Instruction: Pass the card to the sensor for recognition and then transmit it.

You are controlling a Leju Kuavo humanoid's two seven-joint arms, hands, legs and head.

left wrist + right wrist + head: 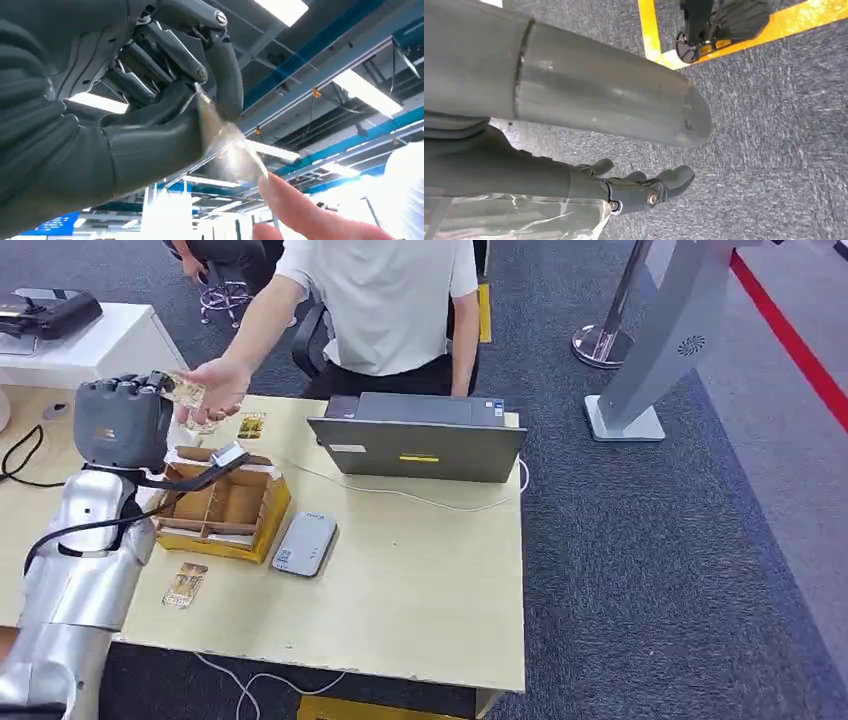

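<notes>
two hands are meeting on one card at the far left of the table (420,590): the left hand (125,420) is raised and pinching the card (185,392) between thumb and fingers, while the person's hand (215,388) is reaching in from the far side and touching the card's free end. in the left wrist view the card (225,145) is showing as a pale, glossy sliver clamped against the thumb, with a person's fingertip (285,200) pressing at its outer edge.

the right hand (649,192) is hanging low over grey carpet, holding nothing, fingers loosely curled; they are not closed.

the sensor (305,543), a flat grey unit, is lying on the table just right of the cardboard tray (225,510), well apart from the held card. two further cards are lying on the table, one (186,585) near the tray, one (251,426) beyond it.

judged stage: handover to the person, release pending.

risks noted:
- robot letting go before the person is gripping firmly, so the card is dropping onto the tray or table
- robot holding on while the person is pulling, so the thin card is bending or slipping askew
- contact between the person's fingers and the robot's closing fingers, the two being very close
</notes>
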